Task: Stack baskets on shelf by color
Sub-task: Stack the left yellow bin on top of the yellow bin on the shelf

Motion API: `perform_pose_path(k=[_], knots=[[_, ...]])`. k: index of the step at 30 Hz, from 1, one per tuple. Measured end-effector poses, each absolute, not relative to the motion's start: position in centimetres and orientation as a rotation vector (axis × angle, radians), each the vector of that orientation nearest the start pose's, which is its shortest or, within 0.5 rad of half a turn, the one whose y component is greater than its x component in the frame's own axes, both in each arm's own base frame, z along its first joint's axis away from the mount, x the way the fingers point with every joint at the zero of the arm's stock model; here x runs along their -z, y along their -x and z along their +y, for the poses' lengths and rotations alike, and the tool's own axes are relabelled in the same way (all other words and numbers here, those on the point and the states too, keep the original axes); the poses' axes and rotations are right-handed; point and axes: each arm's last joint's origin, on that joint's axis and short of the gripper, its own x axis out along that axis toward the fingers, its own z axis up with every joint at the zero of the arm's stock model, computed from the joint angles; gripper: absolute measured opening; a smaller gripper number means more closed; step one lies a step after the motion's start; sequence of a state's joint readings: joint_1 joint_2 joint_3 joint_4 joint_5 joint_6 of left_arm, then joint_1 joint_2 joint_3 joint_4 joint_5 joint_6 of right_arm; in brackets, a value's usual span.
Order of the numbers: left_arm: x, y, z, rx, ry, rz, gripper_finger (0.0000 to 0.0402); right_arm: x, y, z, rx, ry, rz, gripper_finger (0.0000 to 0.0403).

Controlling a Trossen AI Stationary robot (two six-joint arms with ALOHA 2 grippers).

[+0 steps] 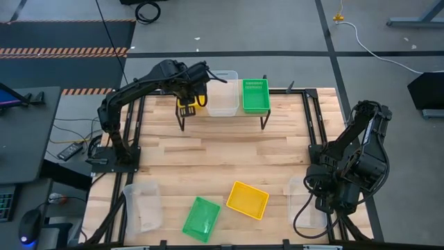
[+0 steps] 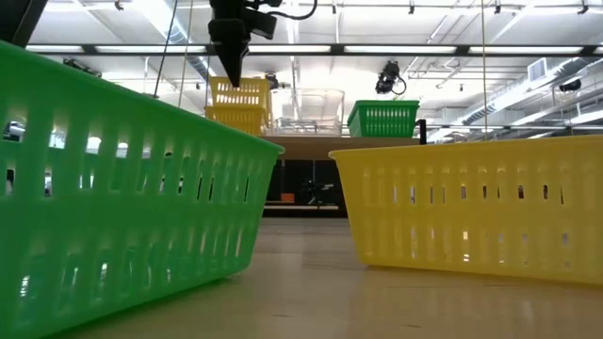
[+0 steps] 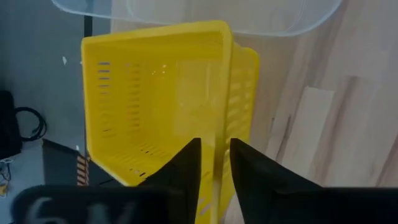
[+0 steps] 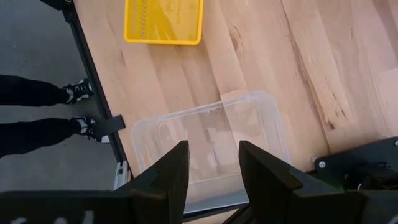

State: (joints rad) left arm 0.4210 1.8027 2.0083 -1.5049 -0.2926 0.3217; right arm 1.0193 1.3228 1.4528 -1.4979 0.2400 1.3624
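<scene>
Wooden tabletop (image 1: 208,163), light butcher-block planks, black metal frame rail (image 1: 313,118) around its edges. Grey floor beyond the far edge, with a white cable (image 1: 368,43) running to a yellow fitting (image 1: 338,17) at far right. Black-and-orange hazard tape strip (image 1: 62,51) on the floor, far left. Left of the table: dark desk (image 1: 28,132) with a computer mouse (image 1: 29,226) near its front. Person standing by the table's near edge, only dark trouser legs (image 4: 31,134) and black-and-white sneakers (image 4: 79,92) visible. Low view: ceiling strip lights (image 2: 377,49) and ducting in the room behind.
</scene>
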Motion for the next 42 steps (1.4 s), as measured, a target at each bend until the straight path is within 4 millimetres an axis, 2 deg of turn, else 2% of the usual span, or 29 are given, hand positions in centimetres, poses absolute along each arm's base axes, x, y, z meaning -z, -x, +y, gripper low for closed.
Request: perform_pose_path(k=[5,8,18,24,30,34,42], knots=[[-37.7,-30.3,14.1,-0.356,-0.169,1.395,0.0025,-35.7,-11.6,17.5,0.201,-0.349,1.251,0.0147],[-37.7,-30.5,13.7,-0.339,-0.174,1.392,0.0013,-35.7,-11.6,17.5,0.201,-0.349,1.251,0.0147],[-37.7,-30.8,12.9,-0.321,-0.194,1.39,0.0022,-35.7,-11.6,17.5,0.201,-0.344,1.253,0.0147],[-37.5,-30.5,13.3,-0.304,-0.165,1.4,0.0064,-35.7,-11.6,17.5,0.199,-0.345,1.252,0.0147],[-35.6,-30.0,14.1,-0.31,-0.133,1.495,0.0098,-35.7,-11.6,17.5,0.211,-0.371,1.248,0.0147],[-34.2,-30.1,14.1,-0.318,-0.11,1.537,0.0103,-35.7,-11.6,17.6,0.209,-0.382,1.245,0.0147],[-33.9,-30.6,13.2,-0.295,-0.121,1.522,0.0097,-35.7,-11.6,17.6,0.201,-0.385,1.255,0.0147]])
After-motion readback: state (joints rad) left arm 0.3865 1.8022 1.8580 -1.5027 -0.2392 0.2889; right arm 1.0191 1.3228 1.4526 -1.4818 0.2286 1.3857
